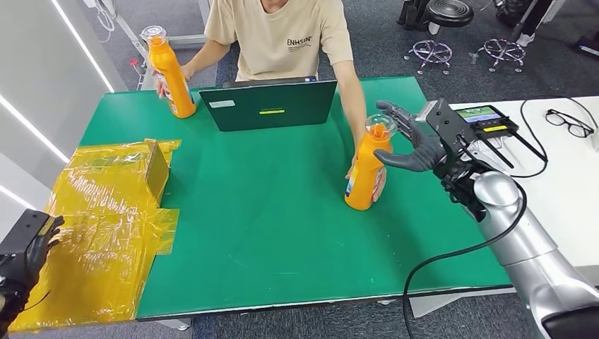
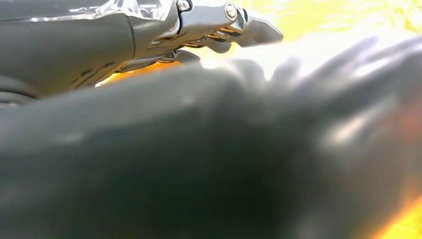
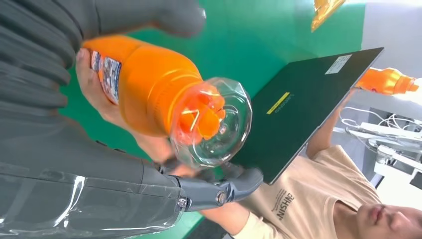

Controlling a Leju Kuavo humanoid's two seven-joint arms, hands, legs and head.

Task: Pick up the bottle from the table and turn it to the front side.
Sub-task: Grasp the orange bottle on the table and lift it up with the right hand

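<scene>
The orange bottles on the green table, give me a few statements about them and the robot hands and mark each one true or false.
1. A person's hand holds the near orange bottle. True.
2. The right robot hand is clamped around that bottle. False: its fingers are spread beside the bottle's top, not closed on it.
3. The far orange bottle lies flat on the green table. False: it is upright, slightly tilted, in the person's other hand.
4. The laptop stands between the two bottles. True.
5. The left robot hand is over the yellow wrapping. True.

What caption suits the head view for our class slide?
Robot's open right hand reaches for an orange bottle that a person's hand steadies on the green table.
</scene>
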